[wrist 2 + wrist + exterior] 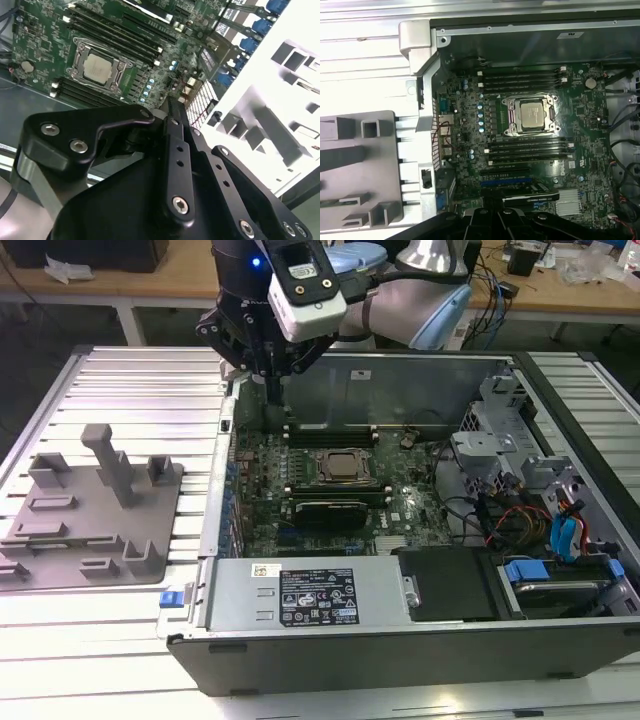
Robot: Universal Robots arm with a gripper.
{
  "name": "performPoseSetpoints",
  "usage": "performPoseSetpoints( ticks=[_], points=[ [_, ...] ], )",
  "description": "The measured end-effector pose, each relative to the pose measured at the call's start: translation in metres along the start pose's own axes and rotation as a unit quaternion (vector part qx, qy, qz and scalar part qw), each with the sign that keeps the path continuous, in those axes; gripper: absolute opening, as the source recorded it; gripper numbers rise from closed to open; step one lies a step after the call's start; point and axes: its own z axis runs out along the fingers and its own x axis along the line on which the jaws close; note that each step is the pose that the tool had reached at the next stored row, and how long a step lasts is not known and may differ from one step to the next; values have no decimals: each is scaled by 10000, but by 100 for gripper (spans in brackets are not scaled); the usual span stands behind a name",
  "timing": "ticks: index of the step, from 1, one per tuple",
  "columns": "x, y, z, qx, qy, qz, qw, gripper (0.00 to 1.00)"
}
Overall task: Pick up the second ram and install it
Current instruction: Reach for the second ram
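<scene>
The pincer [272, 380] is seen pressed together over the open case [380, 648]; its tips are cut off in the first wrist view. The ram cannot be singled out among the motherboard slots [522, 80].

The motherboard [465, 125] is dark green, dotted with pale-blue capacitors [480, 117] and striped by black memory slots [522, 79] with white end clips. Its processor socket [530, 116] is silver, and one expansion slot [505, 181] is blue. The gripper [273, 390] is matt black and the arm [440, 305] pale grey-blue. The holder tray [90, 520] is plain grey, on a table [130, 390] ribbed in whitish stripes. The power supply [250, 590] is grey with a black label [318, 598]. The cables [565, 535] look blue and orange.
</scene>
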Motion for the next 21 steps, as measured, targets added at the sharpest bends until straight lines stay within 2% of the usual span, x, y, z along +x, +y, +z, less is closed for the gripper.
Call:
performPoseSetpoints(
  ticks=[3,10,14,21],
  points=[
    [137,-10,-4,0,-5,0,10000,8],
    [363,-27,-10,0,-9,0,10000,8],
    [430,-32,-11,-1,-10,0,10000,8],
    [640,-48,-13,-1,-10,0,10000,8]
  ],
)
